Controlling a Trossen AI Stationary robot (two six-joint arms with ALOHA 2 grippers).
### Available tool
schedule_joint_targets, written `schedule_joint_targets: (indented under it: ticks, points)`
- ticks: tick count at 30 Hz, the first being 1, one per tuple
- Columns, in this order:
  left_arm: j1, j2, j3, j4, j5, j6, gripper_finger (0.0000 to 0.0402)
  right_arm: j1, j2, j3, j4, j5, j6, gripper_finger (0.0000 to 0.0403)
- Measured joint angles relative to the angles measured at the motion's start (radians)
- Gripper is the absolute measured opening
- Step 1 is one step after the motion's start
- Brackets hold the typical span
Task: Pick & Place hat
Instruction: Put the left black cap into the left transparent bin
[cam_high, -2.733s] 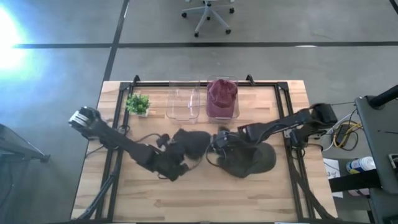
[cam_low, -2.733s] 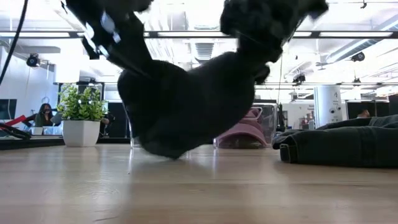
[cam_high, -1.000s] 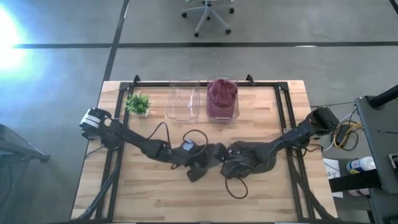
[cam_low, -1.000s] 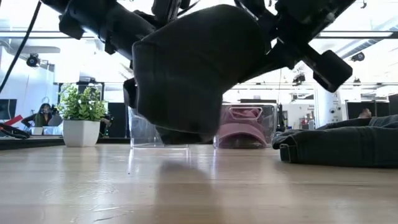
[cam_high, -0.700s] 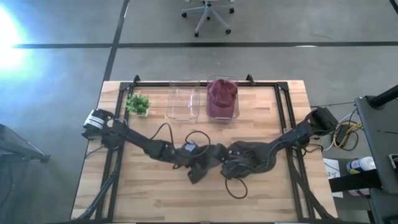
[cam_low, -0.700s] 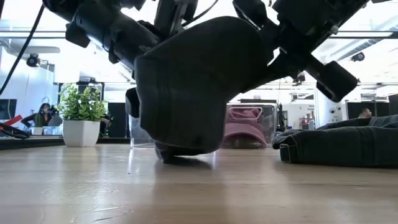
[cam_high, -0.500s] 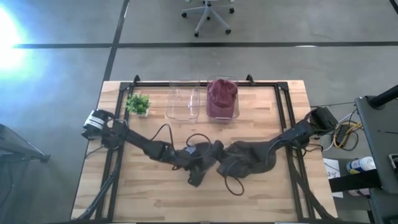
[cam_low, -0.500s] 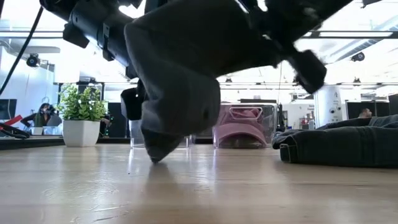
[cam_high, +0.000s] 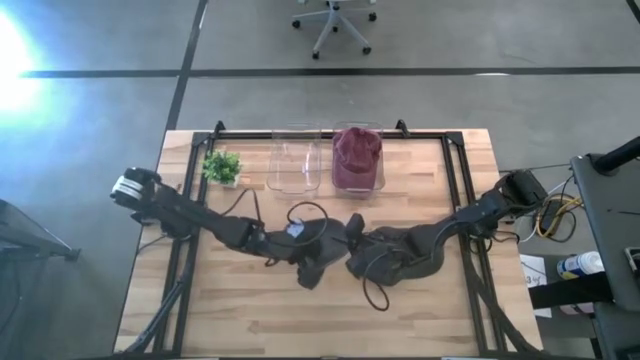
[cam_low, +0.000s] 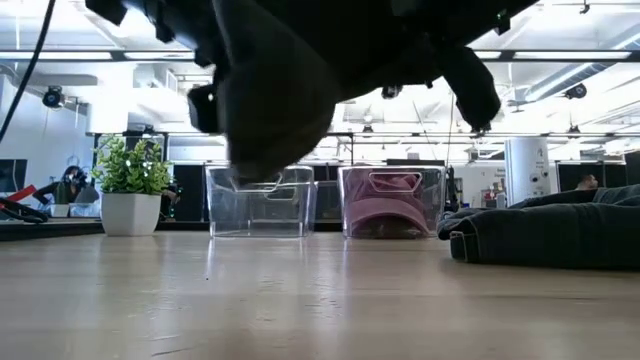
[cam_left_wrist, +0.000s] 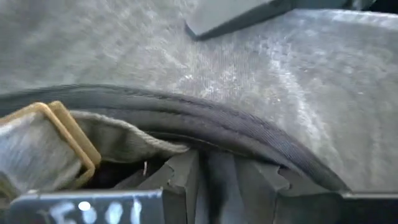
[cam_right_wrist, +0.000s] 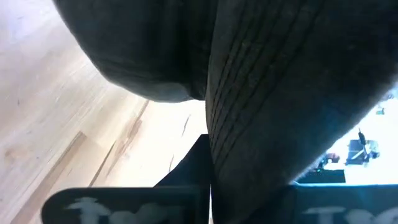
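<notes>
A dark hat (cam_high: 318, 256) hangs between my two grippers over the table's middle; in the low view the hat (cam_low: 280, 90) is well clear of the wood. My left gripper (cam_high: 300, 246) is shut on its left side and my right gripper (cam_high: 352, 233) is shut on its right side. A second dark hat (cam_high: 405, 256) lies flat on the table under my right arm. At the far edge stand an empty clear bin (cam_high: 293, 160) and a clear bin (cam_high: 358, 160) holding a maroon hat (cam_high: 357, 150). My left gripper pinches the hat's seamed rear edge (cam_left_wrist: 205, 134) between its two fingers, close beside the strap's brass buckle (cam_left_wrist: 68, 140). It comes from the table's left, slanting down. The hat is lifted clear. My right gripper pinches the hat's stitched brim (cam_right_wrist: 249, 118) between its two fingers, coming from the table's right and slanting down. The crown sags below the hold, clear of the table.
A small potted plant (cam_high: 222, 166) stands at the far left, next to the empty bin. Black frame rails (cam_high: 455, 170) run along the table's far, left and right sides. Loose cables (cam_high: 375, 295) hang from both wrists. Bare wood lies toward the near edge.
Both grippers have kept their hold. The hat, whose lowest part touched the table a moment ago, has been lifted clear and now hangs higher. My left gripper has gone up; my right gripper has rolled about its own line, turning the brim.
</notes>
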Motion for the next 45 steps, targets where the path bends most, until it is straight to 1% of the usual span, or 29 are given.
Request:
schedule_joint_targets:
  ticks: [4,10,15,20,23,25,27,29,31,34,36,38,40,43,45]
  points:
    - [0.002,-0.079,0.001,-0.074,-0.013,0.005,0.0096,-0.019,-0.029,-0.001,-0.004,-0.019,0.031,0.0013]
    - [0.006,-0.225,0.002,-0.12,-0.033,-0.004,0.0096,-0.034,-0.066,-0.002,0.012,-0.023,0.091,0.0013]
    - [0.005,-0.342,0.02,-0.12,-0.146,-0.024,0.0097,-0.036,-0.076,-0.006,0.021,-0.03,0.141,0.0013]
    - [0.004,-0.407,0.048,-0.135,-0.218,-0.013,0.0097,-0.036,-0.089,-0.006,0.062,-0.023,0.206,0.0013]
    - [0.004,-0.431,0.093,-0.132,-0.295,0.039,0.0097,-0.037,-0.096,-0.006,0.11,-0.024,0.257,0.0013]
    - [0.003,-0.441,0.13,-0.136,-0.34,0.104,0.0097,-0.043,-0.105,-0.006,0.162,-0.019,0.299,0.0013]
    - [0.003,-0.444,0.178,-0.138,-0.379,0.177,0.0097,-0.052,-0.109,-0.005,0.208,0.006,0.36,0.0013]
    - [0.001,-0.446,0.233,-0.136,-0.411,0.266,0.0097,-0.065,-0.11,-0.005,0.244,0.025,0.457,0.0013]
    - [-0.005,-0.443,0.29,-0.137,-0.421,0.37,0.0097,-0.083,-0.11,0.012,0.233,0.027,0.628,0.0013]
    - [-0.021,-0.435,0.352,-0.18,-0.423,0.497,0.0097,-0.121,-0.11,0.074,0.129,0.026,0.963,0.0013]
    - [-0.036,-0.433,0.38,-0.285,-0.458,0.551,0.0097,-0.159,-0.107,0.126,0.026,0.004,1.172,0.0013]
    - [-0.051,-0.433,0.386,-0.405,-0.515,0.557,0.0097,-0.205,-0.1,0.173,-0.059,-0.05,1.343,0.0013]
    - [-0.066,-0.432,0.381,-0.507,-0.577,0.54,0.0097,-0.254,-0.087,0.214,-0.093,-0.133,1.479,0.0013]
    - [-0.086,-0.417,0.354,-0.605,-0.664,0.523,0.0097,-0.323,-0.053,0.256,-0.107,-0.236,1.621,0.0013]
    - [-0.102,-0.403,0.328,-0.645,-0.711,0.518,0.0097,-0.363,-0.02,0.272,-0.111,-0.261,1.706,0.0013]
